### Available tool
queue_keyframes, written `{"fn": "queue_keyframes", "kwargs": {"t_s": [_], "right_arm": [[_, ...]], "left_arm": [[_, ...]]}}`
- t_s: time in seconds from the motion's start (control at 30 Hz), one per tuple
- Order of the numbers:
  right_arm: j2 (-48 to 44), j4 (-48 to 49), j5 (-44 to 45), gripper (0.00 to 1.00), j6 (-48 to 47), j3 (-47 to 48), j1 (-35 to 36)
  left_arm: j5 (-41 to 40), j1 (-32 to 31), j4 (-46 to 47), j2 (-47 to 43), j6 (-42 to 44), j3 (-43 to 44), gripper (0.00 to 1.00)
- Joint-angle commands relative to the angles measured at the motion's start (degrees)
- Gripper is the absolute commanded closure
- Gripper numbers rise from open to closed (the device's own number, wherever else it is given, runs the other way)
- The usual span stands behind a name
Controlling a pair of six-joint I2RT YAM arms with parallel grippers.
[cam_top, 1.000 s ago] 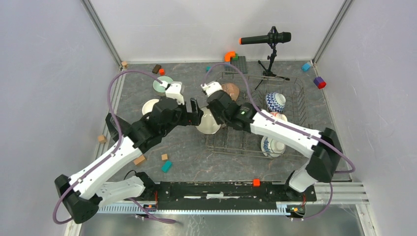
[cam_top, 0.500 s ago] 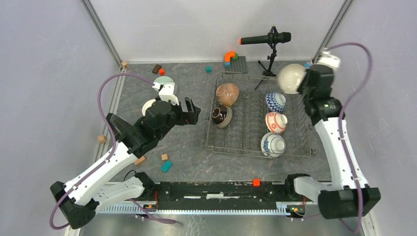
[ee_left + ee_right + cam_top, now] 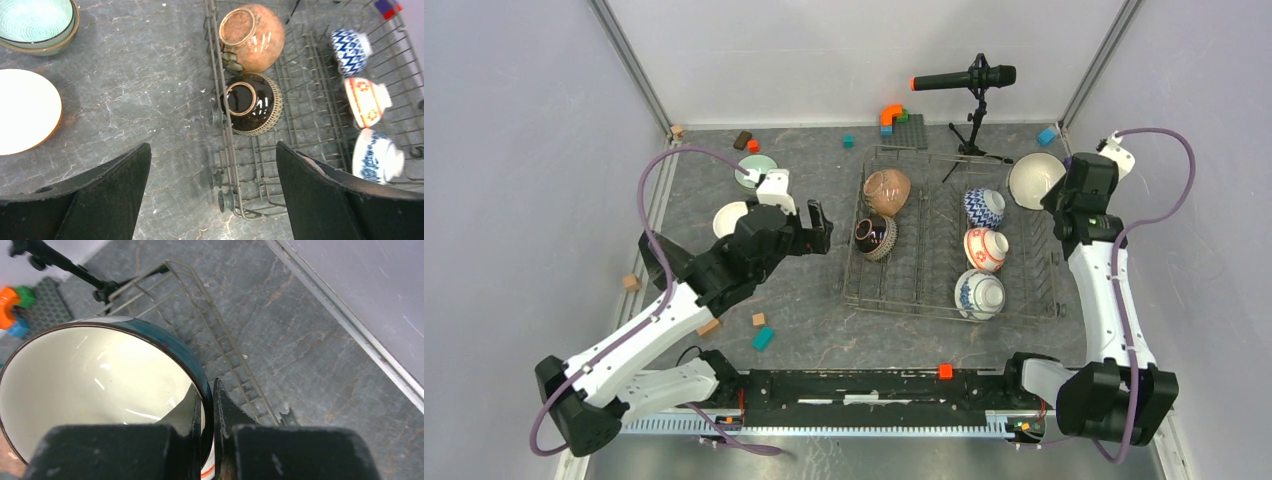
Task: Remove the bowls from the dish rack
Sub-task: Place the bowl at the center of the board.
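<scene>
The wire dish rack [image 3: 924,290] holds an orange-brown bowl [image 3: 887,190], a dark striped bowl [image 3: 876,236], a blue-white zigzag bowl [image 3: 984,207], a red-white bowl [image 3: 986,249] and a blue-white bowl [image 3: 980,293]. My right gripper [image 3: 1062,190] is shut on the rim of a teal bowl with a cream inside [image 3: 1034,180], held over the rack's far right corner; the right wrist view shows the bowl [image 3: 95,385] pinched between the jaws of that gripper [image 3: 207,405]. My left gripper [image 3: 816,228] is open and empty, just left of the rack [image 3: 230,150], facing the dark bowl [image 3: 252,102].
A pale green bowl [image 3: 755,170] and a cream bowl [image 3: 729,217] sit on the table at the left. A microphone on a tripod [image 3: 972,110] and a grey studded plate [image 3: 912,130] stand behind the rack. Toy blocks [image 3: 763,338] lie near the front left. The right wall is close.
My right arm has carried the teal bowl from the rack's left side across to the far right, first high, now lower. My left arm has hardly moved and stays open.
</scene>
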Motion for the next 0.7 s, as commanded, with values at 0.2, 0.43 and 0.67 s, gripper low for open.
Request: {"fn": "queue_keyframes", "kwargs": {"t_s": [0.2,0.43,0.67], "right_arm": [[-1.01,8.45,0.42,1.0,-0.81,3.67,22.25],[10.88,7.08,2.26,1.0,-5.94,13.39,41.82],[17.4,4.8,5.31,1.0,-11.16,19.03,53.48]], "left_arm": [[-6.94,-0.17,-2.57,5.91,-0.91,2.59,0.0],[-11.78,-0.15,0.47,1.68,1.91,0.35,0.0],[-10.39,-0.29,3.87,-2.62,4.45,-1.3,0.0]]}}
